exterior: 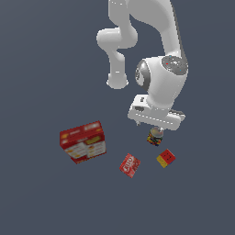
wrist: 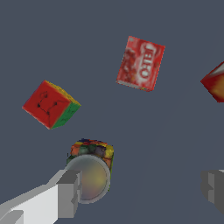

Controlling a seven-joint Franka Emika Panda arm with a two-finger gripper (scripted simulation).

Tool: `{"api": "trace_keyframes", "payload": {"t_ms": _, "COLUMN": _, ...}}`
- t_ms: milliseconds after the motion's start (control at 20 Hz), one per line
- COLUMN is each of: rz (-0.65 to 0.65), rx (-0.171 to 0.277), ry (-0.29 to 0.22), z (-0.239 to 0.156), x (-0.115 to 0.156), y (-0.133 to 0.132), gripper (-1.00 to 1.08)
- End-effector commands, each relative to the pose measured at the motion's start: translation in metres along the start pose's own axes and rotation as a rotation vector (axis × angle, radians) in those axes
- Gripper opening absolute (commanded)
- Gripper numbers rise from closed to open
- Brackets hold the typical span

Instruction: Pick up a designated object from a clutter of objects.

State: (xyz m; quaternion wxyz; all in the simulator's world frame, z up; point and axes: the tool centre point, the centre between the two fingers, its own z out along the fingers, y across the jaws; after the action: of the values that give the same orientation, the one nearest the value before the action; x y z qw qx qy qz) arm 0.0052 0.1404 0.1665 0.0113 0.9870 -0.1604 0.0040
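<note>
The designated object, a small round jar (exterior: 155, 137) with a grey lid and multicoloured contents, stands upright directly under my gripper's white hand (exterior: 156, 114). In the wrist view the jar (wrist: 90, 168) sits just inside one finger (wrist: 65, 197), whose tip overlaps its lid rim. The other finger (wrist: 214, 187) is far from it. My gripper (wrist: 140, 191) is open and holds nothing. The rest of the clutter lies around the jar: a red-and-yellow cube (exterior: 165, 158), a flat red packet (exterior: 130, 165) and a large red box (exterior: 83, 142).
The cube (wrist: 50, 104) and the packet (wrist: 141, 64) lie a short way from the jar in the wrist view. Only a corner of the red box (wrist: 215, 85) shows at that frame's edge. All rest on a plain dark grey floor (exterior: 41, 197).
</note>
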Motion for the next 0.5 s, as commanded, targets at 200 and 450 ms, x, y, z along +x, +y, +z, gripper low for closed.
{"api": "trace_keyframes", "payload": {"t_ms": 200, "rz": 0.077, "rx": 0.011, "ry": -0.006, "z": 0.032, "x": -0.022, "y": -0.031, "gripper": 1.0}}
{"api": "trace_keyframes", "payload": {"t_ms": 450, "rz": 0.115, "rx": 0.017, "ry": -0.01, "z": 0.047, "x": -0.035, "y": -0.045, "gripper": 1.0}}
